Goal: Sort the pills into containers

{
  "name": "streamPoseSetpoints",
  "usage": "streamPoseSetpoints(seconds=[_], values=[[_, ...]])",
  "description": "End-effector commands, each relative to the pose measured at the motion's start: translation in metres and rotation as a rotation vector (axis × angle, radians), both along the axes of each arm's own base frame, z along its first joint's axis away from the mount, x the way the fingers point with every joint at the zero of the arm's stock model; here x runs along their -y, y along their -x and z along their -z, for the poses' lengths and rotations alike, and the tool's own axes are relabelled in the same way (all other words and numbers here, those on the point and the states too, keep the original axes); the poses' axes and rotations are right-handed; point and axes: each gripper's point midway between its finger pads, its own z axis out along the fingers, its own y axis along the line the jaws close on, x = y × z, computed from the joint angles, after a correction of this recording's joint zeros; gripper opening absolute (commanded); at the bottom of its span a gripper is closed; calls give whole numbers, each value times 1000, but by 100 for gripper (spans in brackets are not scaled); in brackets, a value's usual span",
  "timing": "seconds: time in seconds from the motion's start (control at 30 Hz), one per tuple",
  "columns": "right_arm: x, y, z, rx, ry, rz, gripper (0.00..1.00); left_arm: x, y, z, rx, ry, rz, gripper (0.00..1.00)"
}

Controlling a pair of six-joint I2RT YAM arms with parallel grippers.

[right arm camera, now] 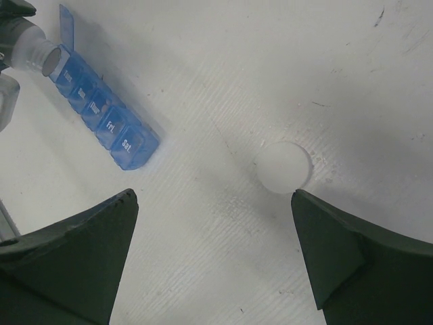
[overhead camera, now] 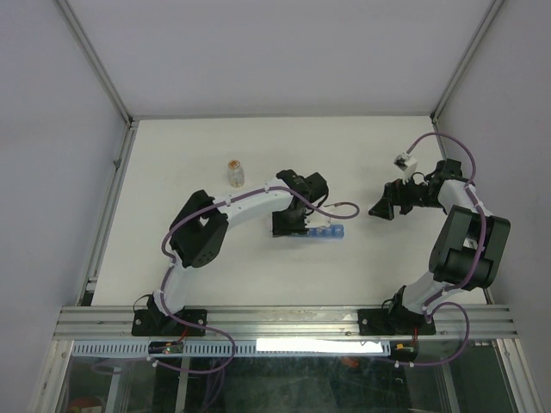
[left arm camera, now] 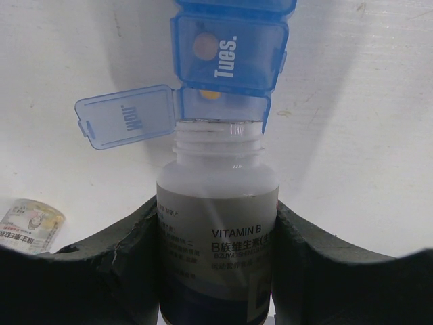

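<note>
The containers are a blue translucent pill organizer (overhead camera: pixel 320 231) lying mid-table, also in the left wrist view (left arm camera: pixel 230 47) and the right wrist view (right arm camera: pixel 101 116). My left gripper (overhead camera: pixel 291 222) is shut on a white Vitamin B bottle (left arm camera: pixel 216 223). The bottle is tipped with its uncapped mouth at the open Mon compartment (left arm camera: pixel 220 105), whose lid (left arm camera: pixel 125 116) is swung out. An orange pill (left arm camera: pixel 211 95) shows in that compartment and a pale pill (left arm camera: pixel 201 46) under the Tues lid. My right gripper (overhead camera: pixel 383 206) is open and empty above the table (right arm camera: pixel 213 203).
A round white cap (right arm camera: pixel 283 166) lies on the table just ahead of my right gripper's right finger. A small clear vial with orange (overhead camera: pixel 235 172) stands behind the left arm; it shows at the left wrist view's lower left (left arm camera: pixel 27 227).
</note>
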Motion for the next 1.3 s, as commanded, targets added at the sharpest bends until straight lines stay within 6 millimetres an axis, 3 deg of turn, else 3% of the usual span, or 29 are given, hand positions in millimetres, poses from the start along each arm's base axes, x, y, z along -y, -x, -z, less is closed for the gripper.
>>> streamPoseSetpoints(seconds=[0.0,0.63,0.73,0.97,1.2,1.27], values=[[-2,-3,-18,72,-15,-12,100,7,-6,-16,62,-19,46,0],[-2,-2,-19,72,-17,-15,99,3,0,-22,77,-59,41,0],[-2,-2,-19,72,-20,-16,99,-5,-1,-16,71,-86,39,0],[-3,0,-20,72,-22,-19,100,2,-1,-26,88,-61,30,0],[-3,0,-21,79,-21,-21,100,0,-1,-23,95,-91,19,0],[-3,0,-21,76,-22,-21,100,8,3,-28,99,-68,25,0]])
